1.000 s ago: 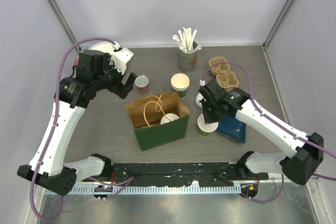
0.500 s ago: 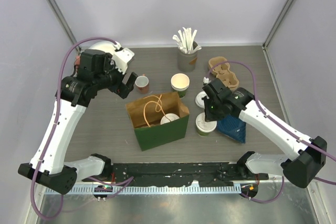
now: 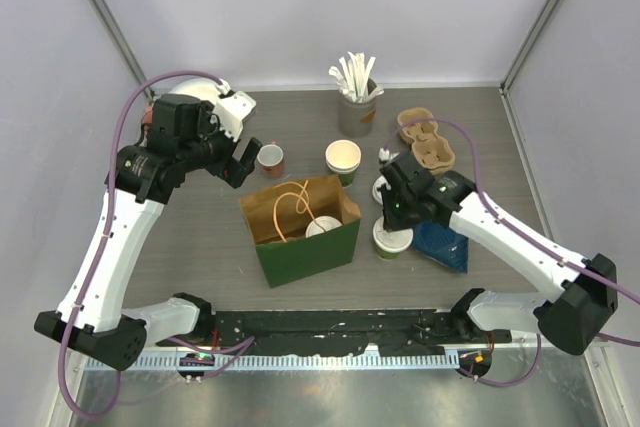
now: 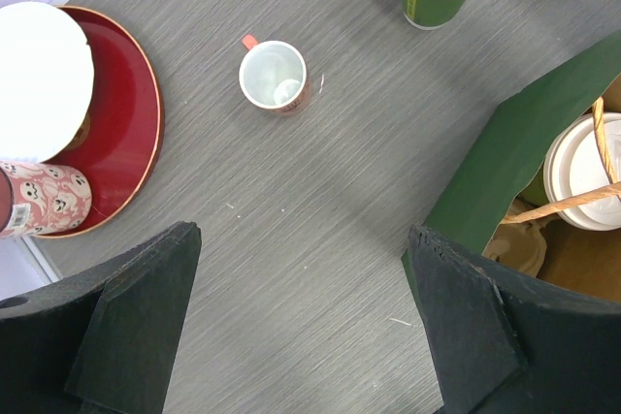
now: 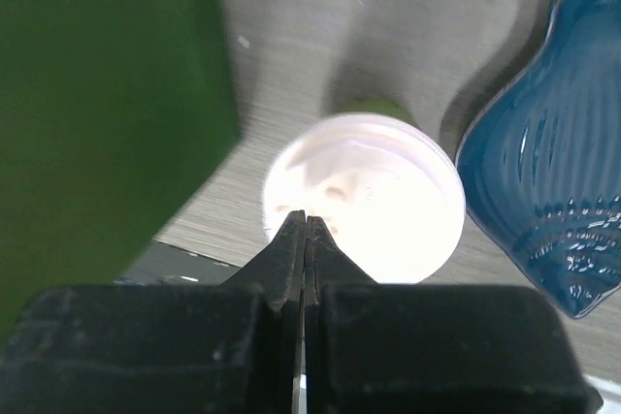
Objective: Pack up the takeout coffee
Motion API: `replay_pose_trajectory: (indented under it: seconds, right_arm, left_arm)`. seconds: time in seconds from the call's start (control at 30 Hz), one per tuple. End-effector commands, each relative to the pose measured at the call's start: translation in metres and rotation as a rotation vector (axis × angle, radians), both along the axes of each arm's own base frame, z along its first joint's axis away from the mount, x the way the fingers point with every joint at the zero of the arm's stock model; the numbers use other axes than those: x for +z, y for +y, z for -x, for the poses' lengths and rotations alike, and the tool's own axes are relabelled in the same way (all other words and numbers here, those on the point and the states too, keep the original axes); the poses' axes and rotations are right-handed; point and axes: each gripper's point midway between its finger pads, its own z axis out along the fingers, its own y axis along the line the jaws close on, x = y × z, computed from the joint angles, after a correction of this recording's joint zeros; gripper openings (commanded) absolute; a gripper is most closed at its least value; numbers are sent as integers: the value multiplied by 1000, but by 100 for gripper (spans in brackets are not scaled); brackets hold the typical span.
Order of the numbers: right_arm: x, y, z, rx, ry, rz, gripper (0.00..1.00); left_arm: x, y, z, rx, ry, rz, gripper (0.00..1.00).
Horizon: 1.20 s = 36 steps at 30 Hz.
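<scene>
A green paper bag [image 3: 318, 245] stands open mid-table with one lidded green cup [image 3: 322, 228] inside, also seen as the cup in the bag [image 4: 580, 175]. An unlidded green cup [image 3: 343, 159] stands behind the bag, and a loose white lid [image 3: 381, 186] lies to its right. Another lidded green cup [image 3: 392, 240] stands right of the bag. My right gripper [image 3: 392, 215] is shut, its tips right over that cup's white lid [image 5: 378, 206], holding nothing. My left gripper [image 3: 240, 162] hangs open above bare table left of the bag [image 4: 505, 143].
A small red-and-white cup [image 4: 275, 76] stands near the left gripper. A red plate [image 4: 131, 133] with a white lid and a pink tumbler [image 4: 44, 203] is at far left. A blue dish [image 5: 543, 210] lies beside the cup. A utensil holder [image 3: 355, 112] and cardboard carriers [image 3: 425, 142] stand behind.
My right gripper drifted back and right, then returned over the lidded cup, staying shut. The left arm barely moved.
</scene>
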Motion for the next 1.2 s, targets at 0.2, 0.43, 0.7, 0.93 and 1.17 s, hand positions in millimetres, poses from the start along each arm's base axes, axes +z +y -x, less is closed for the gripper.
replay_pose_trajectory:
  seconds: [0.2,0.43,0.7,0.93,1.17]
  right_arm:
    - [-49,-17,18,-49,78,-4,1]
    - [2,-9,8,-20,3,-29,1]
    - [42,-34,-2,-120,-97,40,1]
    - [-32,-38,16,-101,32,66,1]
    - [-27,-29,9,-78,29,53,1]
  left_arm:
    - [7,-4,0,-19,-33,18,92]
    - [9,-4,0,-18,-40,24,92]
    - [11,-4,2,-20,-40,23,92]
    - [9,-5,2,-24,-32,27,92]
    - [7,-5,2,-25,-26,22,92]
